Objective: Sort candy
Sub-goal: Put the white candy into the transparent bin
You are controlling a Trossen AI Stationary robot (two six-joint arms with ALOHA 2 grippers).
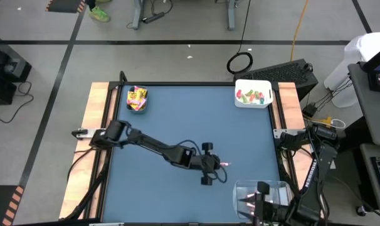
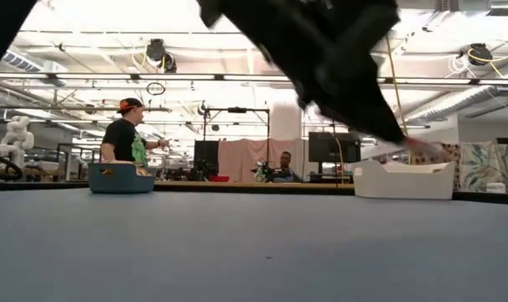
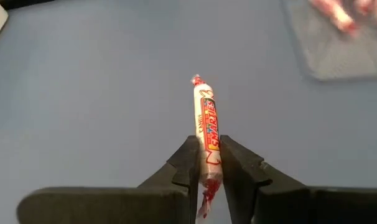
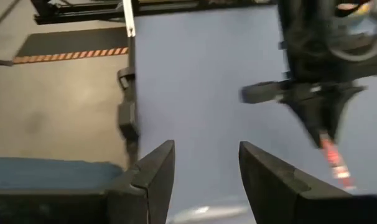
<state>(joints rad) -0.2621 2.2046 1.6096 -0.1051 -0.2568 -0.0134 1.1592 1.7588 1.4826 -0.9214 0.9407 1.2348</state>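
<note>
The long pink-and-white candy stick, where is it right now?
The thin pink-and-white wrapped candy stick is pinched in the left arm's tool, over the blue table right of centre, near the clear plastic bin.

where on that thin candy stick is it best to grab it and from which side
Grip the candy stick across its narrow width, near one end, as the left pincer does now: shut on the lower part, with a finger on each long side. The stick is a slim roll, so closing across its width seems the surest hold. The right pincer waits open.

A glossy wrapped candy stick [image 3: 206, 127] hangs over the smooth matt blue table [image 1: 177, 125], edged in wood.
</note>
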